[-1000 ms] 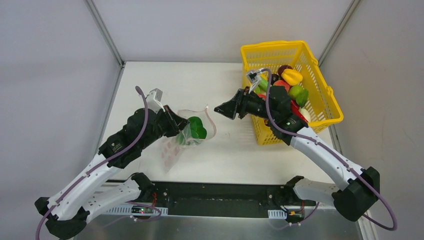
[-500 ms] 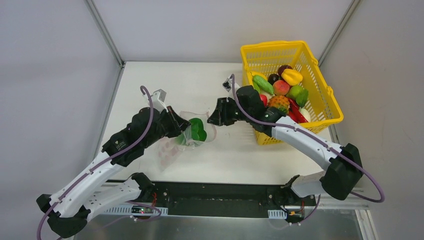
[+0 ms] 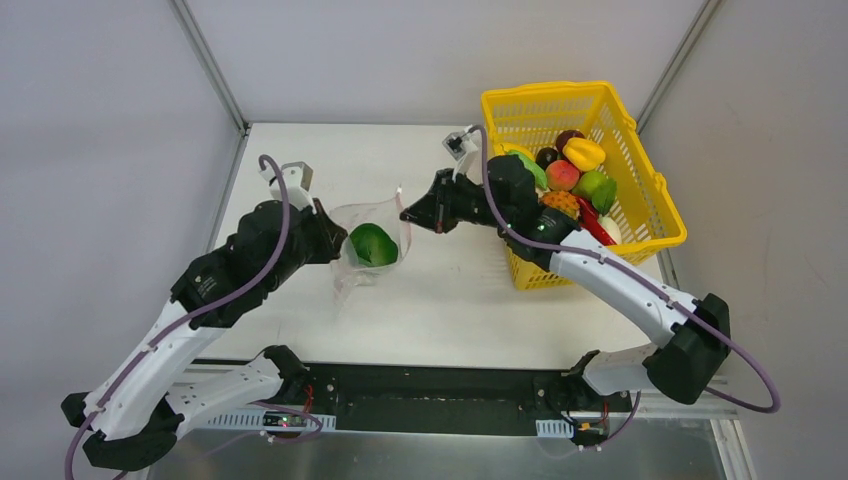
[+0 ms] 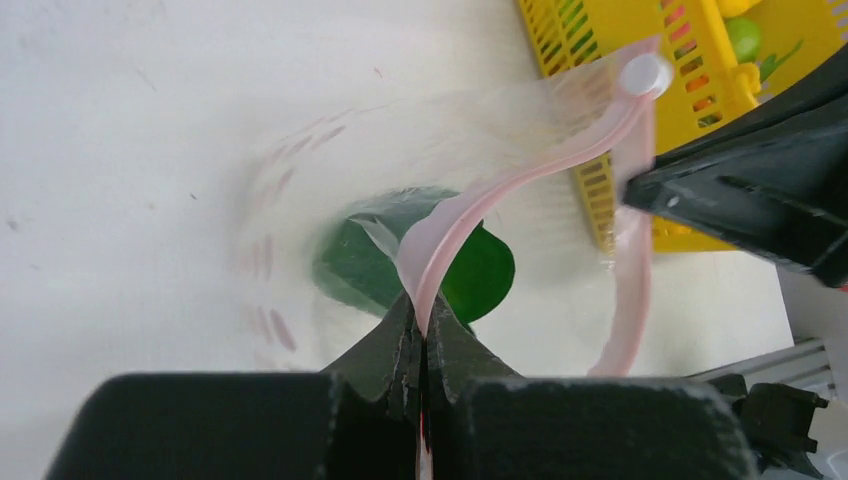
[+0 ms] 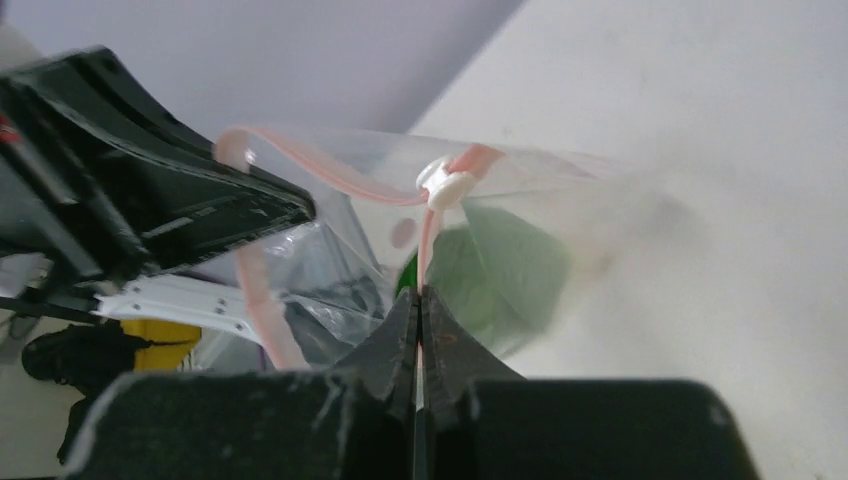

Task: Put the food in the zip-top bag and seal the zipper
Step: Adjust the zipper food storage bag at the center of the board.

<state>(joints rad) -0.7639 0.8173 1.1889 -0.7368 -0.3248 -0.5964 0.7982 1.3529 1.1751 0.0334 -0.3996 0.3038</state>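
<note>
Two-arm station, overhead and wrist views.

- Clear, crinkly zip-top bag (image 3: 348,282) printed with pink-red dots: mid-left on the white counter (image 3: 450,300), suspended between the two arms with its mouth pulled open. Its lower part trails down to the counter.
- Narrow pink zipper strip (image 4: 450,222) along the bag's mouth: bowed into an open loop, unsealed. A small white slider tab (image 4: 643,73) sits at the end of the strip nearest the right arm.
- Left gripper (image 4: 420,330): clenched on the zipper strip at the near-left side of the mouth. The left wrist view shows the fingers pressed together with the pink strip running up from between them.
- Right gripper (image 5: 418,310): likewise pinched tight on the zipper strip, just below the white slider tab, at the opposite side of the mouth.
- Rounded green plastic toy food (image 3: 372,245): inside the bag, seen through the clear film from all three views, resting low in the pouch.
- Yellow plastic lattice basket (image 3: 545,95): back right of the counter, well apart from the bag. It contains the rest of the toy food: a yellow pepper-like piece (image 3: 584,153), a red-orange round piece (image 3: 563,175), a light green piece (image 3: 595,185), a dark purple piece (image 3: 570,138) and an orange piece (image 3: 560,205). The right forearm crosses over the basket's near-left corner.
</note>
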